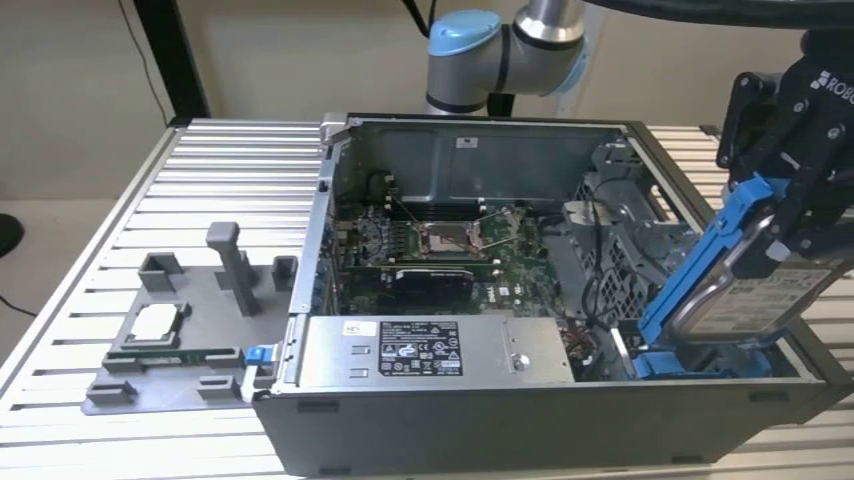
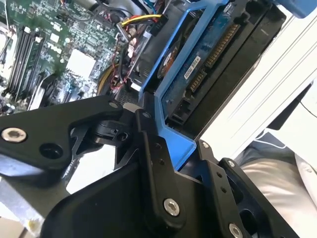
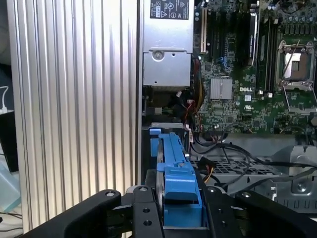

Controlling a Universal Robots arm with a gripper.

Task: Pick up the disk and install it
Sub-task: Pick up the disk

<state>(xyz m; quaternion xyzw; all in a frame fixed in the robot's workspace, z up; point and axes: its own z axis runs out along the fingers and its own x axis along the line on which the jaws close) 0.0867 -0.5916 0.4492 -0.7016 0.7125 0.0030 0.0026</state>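
Disk (image 1: 771, 300) first: where is it sitting?

It is hanging tilted over the corner of the open computer case (image 1: 534, 425) on the exterior view's right. Its bright blue carrier frame (image 1: 710, 255) is wrapping the silver-grey body, and its lower end is dipping into the case beside a blue drive bay (image 1: 694, 362). I cannot tell whether the two are touching.

What is the pincer (image 1: 783, 212) doing?

Its black fingers (image 1: 817, 215) are clamping the upper end of the disk. In the second wrist view the pincer (image 2: 184, 151) is squeezing the blue frame, with the disk (image 2: 198, 54) and its connector edge reaching away from it. In the first wrist view the pincer (image 3: 181, 210) is gripping the frame edge-on, and the disk (image 3: 172, 158) is pointing down into the case.

What else is lying around it?

A green motherboard (image 1: 441, 240) is lying flat inside the case, and a grey power-supply box (image 1: 427, 350) is sitting along the near wall. The case is resting on a ribbed metal counter (image 1: 227, 165). A grey fixture tray (image 1: 174, 345) is sitting on the counter at the exterior view's left, well apart from the disk.
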